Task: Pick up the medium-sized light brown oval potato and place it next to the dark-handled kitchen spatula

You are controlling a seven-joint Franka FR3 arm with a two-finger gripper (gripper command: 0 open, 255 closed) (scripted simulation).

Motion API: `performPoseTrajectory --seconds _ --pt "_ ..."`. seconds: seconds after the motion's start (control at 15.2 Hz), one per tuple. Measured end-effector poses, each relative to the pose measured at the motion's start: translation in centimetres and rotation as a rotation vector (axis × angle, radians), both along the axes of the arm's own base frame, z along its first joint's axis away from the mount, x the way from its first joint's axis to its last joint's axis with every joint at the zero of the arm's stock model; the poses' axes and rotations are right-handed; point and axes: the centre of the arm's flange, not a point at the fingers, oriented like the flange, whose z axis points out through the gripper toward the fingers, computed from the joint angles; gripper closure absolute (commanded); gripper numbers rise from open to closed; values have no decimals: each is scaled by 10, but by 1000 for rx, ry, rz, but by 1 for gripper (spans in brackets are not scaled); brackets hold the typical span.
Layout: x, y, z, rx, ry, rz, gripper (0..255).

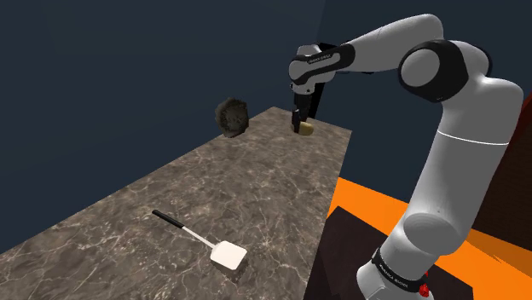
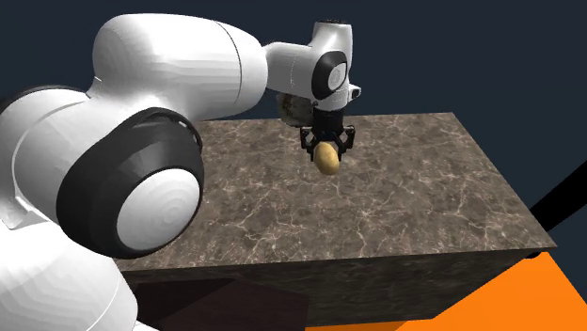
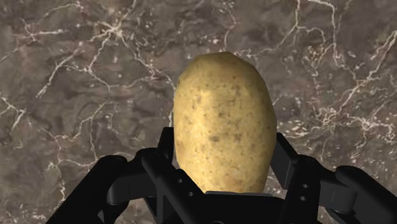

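Note:
A light brown oval potato (image 3: 224, 121) hangs above the marble counter, clasped between the black fingers of my gripper (image 3: 222, 168). From the shoulder view the gripper (image 1: 303, 126) holds the potato (image 1: 305, 128) over the far end of the counter. In the second exterior view the potato (image 2: 327, 157) dangles below the gripper (image 2: 326, 143), lifted off the surface. The spatula (image 1: 203, 239) lies flat near the counter's front, its dark handle pointing to the shoulder view's left and its white blade toward the counter's edge, well away from the potato.
A dark rough roundish object (image 1: 231, 117) sits at the counter's far back corner, near the gripper. The brown marble counter (image 1: 145, 222) stretches between it and the spatula. An orange floor (image 1: 375, 204) lies beside the counter, with my dark stand (image 1: 341, 264) at lower right.

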Motion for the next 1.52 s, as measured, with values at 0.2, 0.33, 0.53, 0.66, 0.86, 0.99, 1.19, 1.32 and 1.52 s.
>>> performPoseTrajectory --seconds 0.2,0.33,0.53,0.66,0.86,0.99,1.19,1.32,1.52 --pt "2 0 15 0 0 0 255" --pt "-4 19 20 0 0 1 255" --pt "-13 53 20 1 0 1 255" --pt "-22 75 21 1 1 1 255" --pt "-32 113 23 1 0 1 255" --pt "-39 141 23 1 1 1 255" --pt "-53 178 22 0 0 1 255" --pt "-60 200 23 0 1 1 255" --pt "-69 240 21 1 0 2 255"
